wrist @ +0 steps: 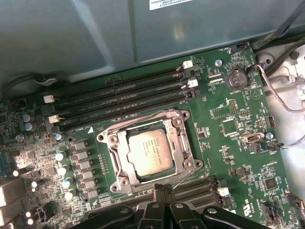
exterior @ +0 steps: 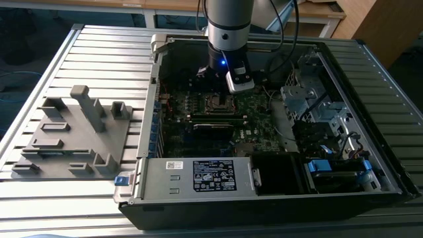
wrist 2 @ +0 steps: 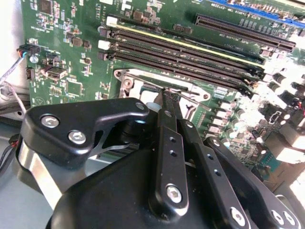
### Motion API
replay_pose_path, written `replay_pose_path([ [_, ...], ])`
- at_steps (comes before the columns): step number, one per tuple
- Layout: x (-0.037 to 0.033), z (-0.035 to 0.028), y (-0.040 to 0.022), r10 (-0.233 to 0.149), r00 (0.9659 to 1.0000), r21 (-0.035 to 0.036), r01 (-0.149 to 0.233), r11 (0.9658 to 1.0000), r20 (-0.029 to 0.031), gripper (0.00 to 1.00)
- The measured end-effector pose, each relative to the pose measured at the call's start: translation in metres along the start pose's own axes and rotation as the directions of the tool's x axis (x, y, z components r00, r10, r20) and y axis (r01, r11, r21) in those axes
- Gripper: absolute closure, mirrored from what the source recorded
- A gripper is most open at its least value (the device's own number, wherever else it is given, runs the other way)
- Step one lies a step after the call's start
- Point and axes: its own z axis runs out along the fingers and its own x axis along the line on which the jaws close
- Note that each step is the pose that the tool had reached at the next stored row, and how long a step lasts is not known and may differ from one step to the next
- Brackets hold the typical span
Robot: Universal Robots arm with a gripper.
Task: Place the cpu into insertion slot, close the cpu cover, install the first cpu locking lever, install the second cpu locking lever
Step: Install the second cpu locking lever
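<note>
The cpu lies flat in the insertion slot, its dull silver top facing up. The cpu cover lies down around it, framing the chip in its window. One thin wire lever runs along the slot's side by the memory slots. A second lever sticks out at an angle from a corner toward my fingertips. My gripper is shut, its tip just off the slot's edge; in the second wrist view the gripper points at the slot's metal rim. Whether it touches the lever I cannot tell. The arm hangs over the slot.
Long black memory slots run beside the socket. The open computer case walls in the board, with a power supply in front and drive cages on the exterior view's right. A grey fixture stands outside on the exterior view's left.
</note>
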Motion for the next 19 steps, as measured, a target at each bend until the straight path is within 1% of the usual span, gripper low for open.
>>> replay_pose_path([
  [19, -0.0011, -0.0001, -0.0043, -0.002, 1.0000, 0.0006, 0.002, 1.0000, 0.0001, 0.89],
])
